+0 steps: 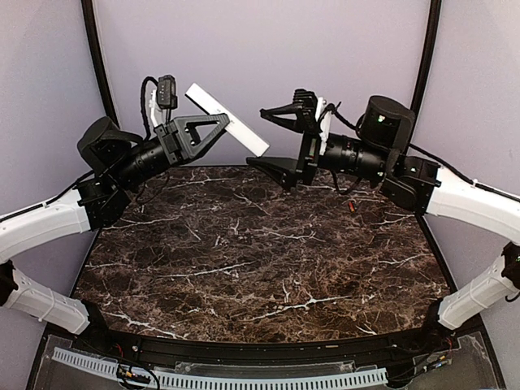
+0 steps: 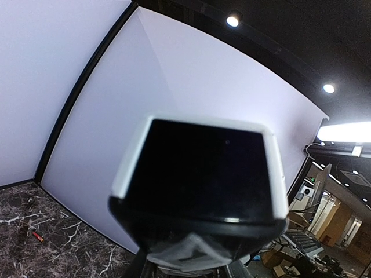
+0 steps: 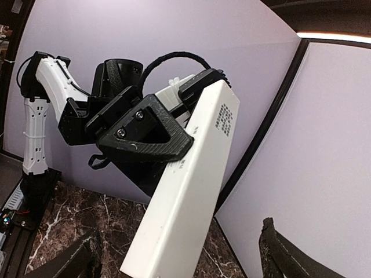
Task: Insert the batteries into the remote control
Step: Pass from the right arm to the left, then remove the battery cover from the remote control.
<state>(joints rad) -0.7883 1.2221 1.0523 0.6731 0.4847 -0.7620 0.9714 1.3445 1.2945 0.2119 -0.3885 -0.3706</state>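
My left gripper [image 1: 218, 123] is shut on the white remote control [image 1: 228, 120] and holds it tilted high above the table's back. In the left wrist view the remote [image 2: 197, 174] is seen end-on with a dark face, and it hides my left gripper [image 2: 194, 255]. My right gripper [image 1: 262, 140] is open and empty, with the remote's lower end just at its mouth, not touching. In the right wrist view the remote [image 3: 185, 191] hangs between the right gripper's [image 3: 174, 267] spread fingers [image 3: 277, 249]. A small red battery [image 1: 351, 206] lies on the table under the right arm; it also shows in the left wrist view [image 2: 37, 236].
The dark marble table [image 1: 260, 260] lies well below both grippers. Pale walls [image 1: 260, 49] with black corner posts [image 1: 97, 57] close in the back and sides. A white slotted cable duct [image 1: 244, 378] runs along the near edge.
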